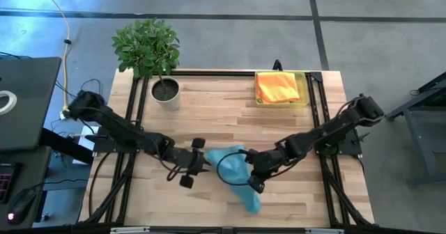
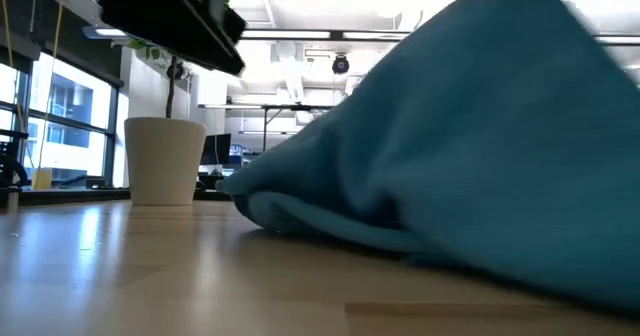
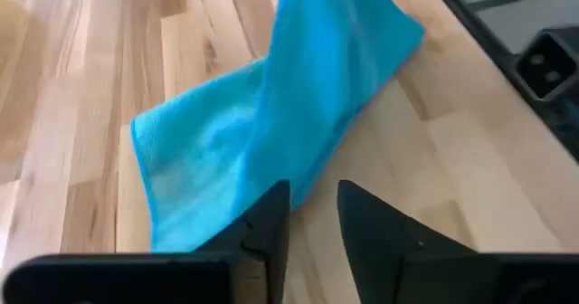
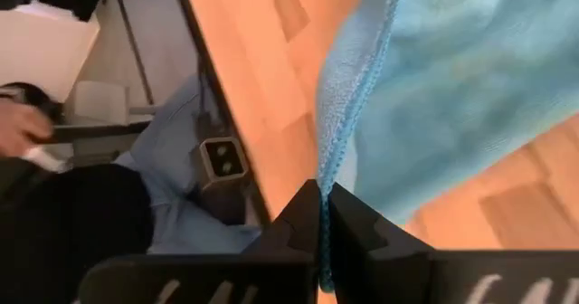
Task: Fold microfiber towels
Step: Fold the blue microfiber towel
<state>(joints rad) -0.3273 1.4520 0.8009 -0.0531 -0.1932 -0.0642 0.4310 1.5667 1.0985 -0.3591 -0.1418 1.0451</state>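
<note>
Right gripper (image 4: 323, 215): clenched on the hem of the blue towel (image 1: 235, 173). In the right wrist view the edge runs straight down between its fingers, pinched tight. From that pinch the cloth hangs and drapes away onto the table (image 1: 209, 108); part is lifted, and a tail trails toward the near edge.

Left gripper (image 3: 313, 215): jaws parted, nothing between them. The towel's lower edge lies just ahead of its fingertips (image 3: 271, 215), close but apart as far as this view shows. It hovers just beside the towel, facing the right gripper across it.

Farther out from both grippers: the tray (image 1: 304, 95) at the back right, holding folded orange and yellow towels (image 1: 277, 86). The plant pot (image 1: 166, 92) stands at the back left, well apart from the work.

Beyond the table edge, in the right wrist view, a person's hand (image 4: 20, 128) and pale blue jeans.

Judgement on risks:
- One-corner hold. The cloth is bunched, not flat; folding from this shape would give a crooked fold.
- Left jaws empty beside a limp edge; closing now could catch two layers or miss the hem.
- The tail lies near the table edge; a pull that way could drag it over.
- The grippers are close; a reach across the cloth risks contact.
</note>
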